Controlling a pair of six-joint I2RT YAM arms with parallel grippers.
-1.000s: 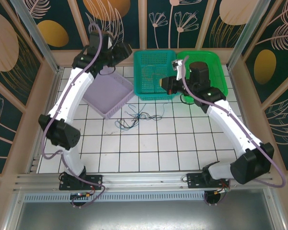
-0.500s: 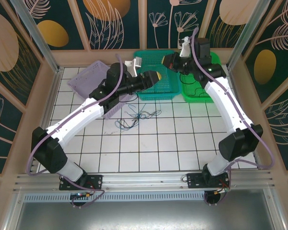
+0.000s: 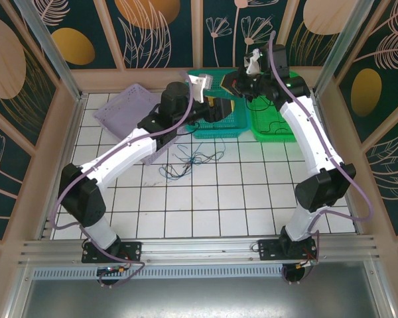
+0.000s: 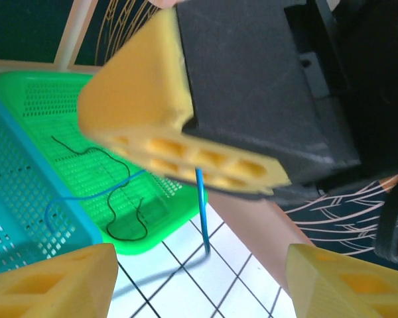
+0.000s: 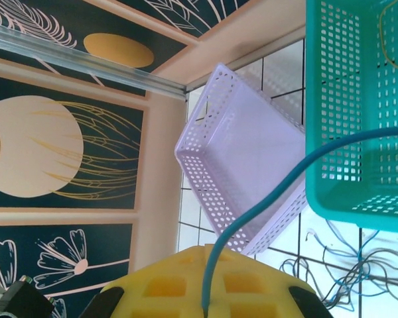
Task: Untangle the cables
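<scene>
Cables (image 3: pixel 192 161) are noted as a loose tangle of thin dark strands on the white tiled desk (image 3: pixel 205 205), just in front of the lilac basket (image 3: pixel 127 109) and the teal basket (image 3: pixel 225 126). One blue cable (image 4: pixel 201 209) is pinched in the right tool (image 5: pixel 205 295), which is closed on it above the far side of the baskets. The strand is seen hanging straight down from the yellow pads. The left tool (image 4: pixel 199 285) is spread wide with nothing between its fingers. It is poised over the teal basket and pointed at the right tool, near it but apart. A black cable (image 4: pixel 110 207) is seen lying in squiggles inside the green basket (image 4: pixel 53 106).
</scene>
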